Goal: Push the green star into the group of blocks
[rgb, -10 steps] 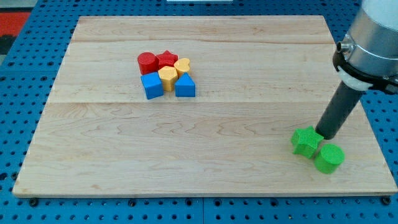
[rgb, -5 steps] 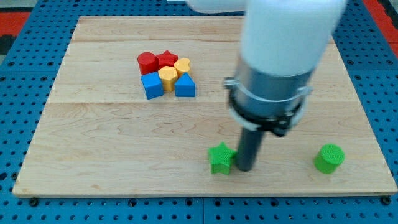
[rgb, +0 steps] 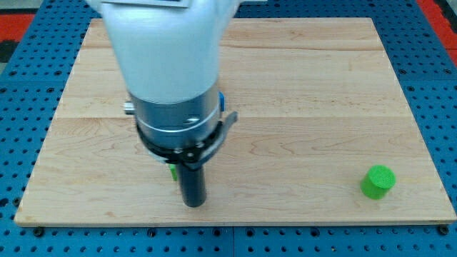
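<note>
Rod without fingers, tip (rgb: 193, 203) low on the pale wooden surface (rgb: 300, 143), green star block (rgb: 173, 171) a sliver just left, mid-push; next move likely up toward the hidden group.

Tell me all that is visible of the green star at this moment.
Very little of the green star shows: only a small bright green sliver at the left edge of the dark rod, near the view's bottom, on the wooden board. The arm's body hides the rest, so its shape, tilt and faces cannot be judged. My tip stands just to its right and slightly lower in the view; whether they touch cannot be told. It looks like matt plastic.
</note>
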Robot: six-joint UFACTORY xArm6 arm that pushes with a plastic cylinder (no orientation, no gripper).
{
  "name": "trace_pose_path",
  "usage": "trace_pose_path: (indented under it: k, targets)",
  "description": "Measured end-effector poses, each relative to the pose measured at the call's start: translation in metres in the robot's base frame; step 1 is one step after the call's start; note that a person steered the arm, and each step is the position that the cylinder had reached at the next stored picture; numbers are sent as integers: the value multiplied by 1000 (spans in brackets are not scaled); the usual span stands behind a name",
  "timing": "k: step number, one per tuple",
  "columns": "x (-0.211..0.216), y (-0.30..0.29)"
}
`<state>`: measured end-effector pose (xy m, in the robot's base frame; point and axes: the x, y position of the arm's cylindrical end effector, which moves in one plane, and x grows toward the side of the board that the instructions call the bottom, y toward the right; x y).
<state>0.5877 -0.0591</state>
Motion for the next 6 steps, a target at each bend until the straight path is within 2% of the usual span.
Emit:
trace_pose_path:
  k: [1,2,4,5,6]
  targets:
    - [-17,-21]
    - [-41,-23]
    - [-58,-7]
    - [-96,-3]
    - [-115,-3]
